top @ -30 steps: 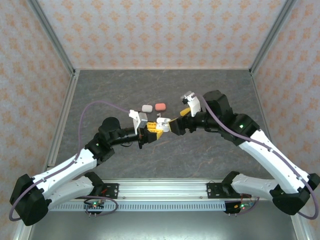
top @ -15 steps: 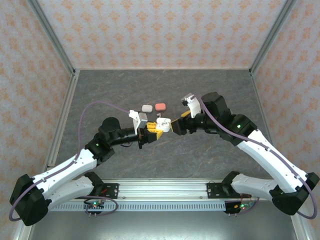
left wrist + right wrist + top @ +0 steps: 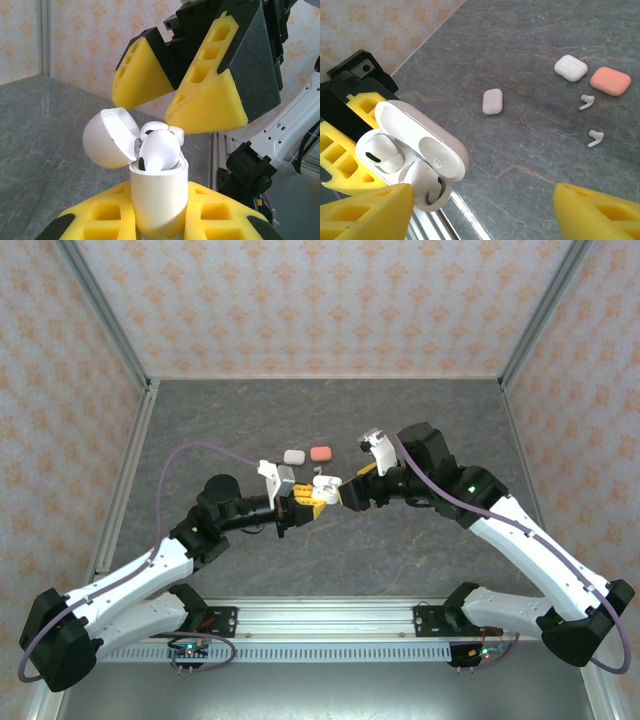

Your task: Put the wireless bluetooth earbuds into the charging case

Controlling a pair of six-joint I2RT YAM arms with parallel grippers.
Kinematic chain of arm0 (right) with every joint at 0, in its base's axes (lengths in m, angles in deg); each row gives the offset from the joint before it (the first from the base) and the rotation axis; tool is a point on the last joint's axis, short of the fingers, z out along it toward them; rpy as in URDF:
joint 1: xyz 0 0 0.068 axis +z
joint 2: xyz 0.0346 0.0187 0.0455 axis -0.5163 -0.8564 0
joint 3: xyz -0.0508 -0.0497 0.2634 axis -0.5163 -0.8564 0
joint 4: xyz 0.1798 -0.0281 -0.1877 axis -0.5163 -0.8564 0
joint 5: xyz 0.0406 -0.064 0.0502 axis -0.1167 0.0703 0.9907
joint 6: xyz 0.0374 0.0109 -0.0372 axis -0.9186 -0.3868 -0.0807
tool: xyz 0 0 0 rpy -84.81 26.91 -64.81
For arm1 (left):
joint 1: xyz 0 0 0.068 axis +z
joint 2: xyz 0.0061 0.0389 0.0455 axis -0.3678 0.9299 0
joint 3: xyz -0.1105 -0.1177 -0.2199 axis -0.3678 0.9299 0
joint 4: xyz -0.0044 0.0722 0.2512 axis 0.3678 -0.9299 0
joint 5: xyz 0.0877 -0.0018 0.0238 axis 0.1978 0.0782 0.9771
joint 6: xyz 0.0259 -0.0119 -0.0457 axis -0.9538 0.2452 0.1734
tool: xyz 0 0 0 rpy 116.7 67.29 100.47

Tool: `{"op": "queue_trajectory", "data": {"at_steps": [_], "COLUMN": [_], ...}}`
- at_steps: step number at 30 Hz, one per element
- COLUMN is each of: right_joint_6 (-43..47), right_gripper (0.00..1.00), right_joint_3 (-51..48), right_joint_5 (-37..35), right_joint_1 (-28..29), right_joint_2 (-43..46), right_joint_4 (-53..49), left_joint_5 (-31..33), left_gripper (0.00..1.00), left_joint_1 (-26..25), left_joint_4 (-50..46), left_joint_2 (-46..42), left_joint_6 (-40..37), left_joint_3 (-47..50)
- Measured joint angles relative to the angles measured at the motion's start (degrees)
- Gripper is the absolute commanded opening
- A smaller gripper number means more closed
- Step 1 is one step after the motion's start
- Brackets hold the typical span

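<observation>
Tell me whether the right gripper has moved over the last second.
Yes, slightly. The right gripper has edged lower, unlike the orange case, which stayed put.

Four cases (image 3: 571,68) were counted, three white, one coral; four white earbuds (image 3: 586,102), two seated between the left jaws.
</observation>
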Motion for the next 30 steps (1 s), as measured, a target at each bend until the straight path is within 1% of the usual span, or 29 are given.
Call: {"op": "queue_trajectory", "data": {"at_steps": [10, 15, 19, 23, 30], "right_joint_6": [-0.2, -1.7, -4.2, -6.8, -11.6], "right_gripper": [0.73, 0.64, 0.59, 0.57, 0.53], "right_joint_3": [0.0, 0.1, 0.5, 2.5, 11.1], "right_joint_5": [0.2, -2.5, -4.5, -5.8, -6.6], "right_joint_1": [0.0, 0.0, 0.0, 0.0, 0.0], "right_joint_2": [0.2, 1.9, 3.7, 3.9, 0.7], "right_joint_4": [0.7, -0.3, -0.9, -2.5, -8.3], "left_joint_5": [0.0, 0.9, 4.1, 8.5, 15.0], "left_gripper": [0.0, 0.0, 0.0, 0.0, 0.0], "left_joint_1": [0.0, 0.0, -1.0, -2.7, -4.5], "left_joint_4": [0.0, 0.0, 0.2, 1.3, 4.0], "left_joint_2": [0.0, 0.0, 0.0, 0.0, 0.1], "left_joint_6": [0.0, -1.0, -2.6, -5.6, -10.9], "left_joint_3": [0.0, 0.0, 0.0, 0.3, 0.3]}}
